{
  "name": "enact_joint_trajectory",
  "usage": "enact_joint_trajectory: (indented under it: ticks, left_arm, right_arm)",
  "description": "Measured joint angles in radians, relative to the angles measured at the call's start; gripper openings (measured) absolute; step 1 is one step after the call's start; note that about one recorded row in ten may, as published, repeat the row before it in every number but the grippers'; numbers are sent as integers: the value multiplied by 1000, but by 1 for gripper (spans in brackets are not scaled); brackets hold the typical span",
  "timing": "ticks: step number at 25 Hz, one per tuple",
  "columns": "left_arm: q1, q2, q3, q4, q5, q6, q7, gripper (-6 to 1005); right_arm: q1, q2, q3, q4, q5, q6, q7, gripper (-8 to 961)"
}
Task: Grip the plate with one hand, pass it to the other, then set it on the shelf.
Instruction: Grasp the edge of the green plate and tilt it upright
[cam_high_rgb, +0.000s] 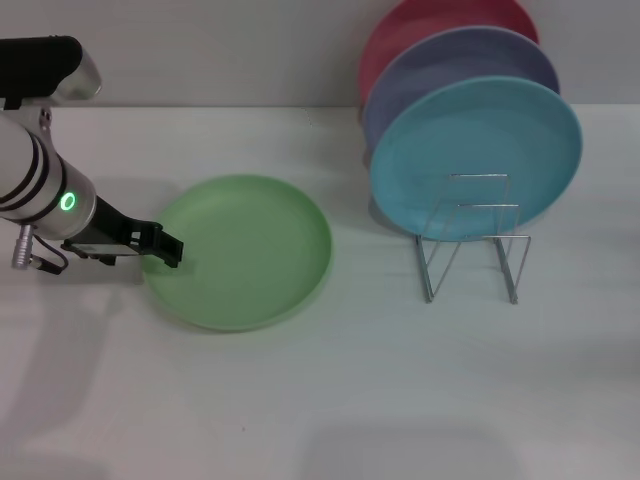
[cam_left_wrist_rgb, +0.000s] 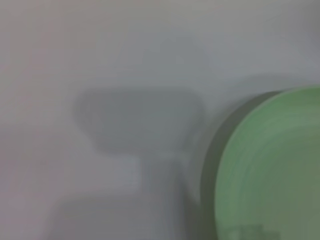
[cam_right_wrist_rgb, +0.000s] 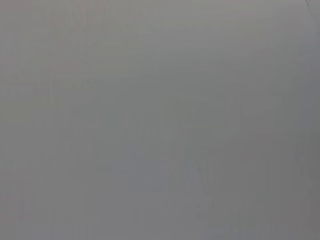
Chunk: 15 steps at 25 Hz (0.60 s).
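A light green plate (cam_high_rgb: 240, 250) lies flat on the white worktop (cam_high_rgb: 330, 400), left of a wire shelf (cam_high_rgb: 470, 240) already holding blue (cam_high_rgb: 475, 155), lavender (cam_high_rgb: 450, 65) and red (cam_high_rgb: 440, 20) plates on edge. The left pincer (cam_high_rgb: 168, 248) sits at the plate's near-left rim, its black fingers (cam_high_rgb: 172, 243) low against the edge; whether they are parted or closed on the rim cannot be told. The plate looks like stiff, light plastic (likely smooth and a little slippery), so its shallow raised rim seems the only sensible hold. The worktop is plain and matte beneath a pale wall. The right pincer is out of sight.
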Motion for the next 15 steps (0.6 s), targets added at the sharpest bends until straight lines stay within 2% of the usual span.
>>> enact_joint_trajectory:
  ticks: [15]
  left_arm:
    - [-29,0,0,72,0,25,-25,781]
  right_arm:
    - [-5,0,0,0,0,-23,-2,759]
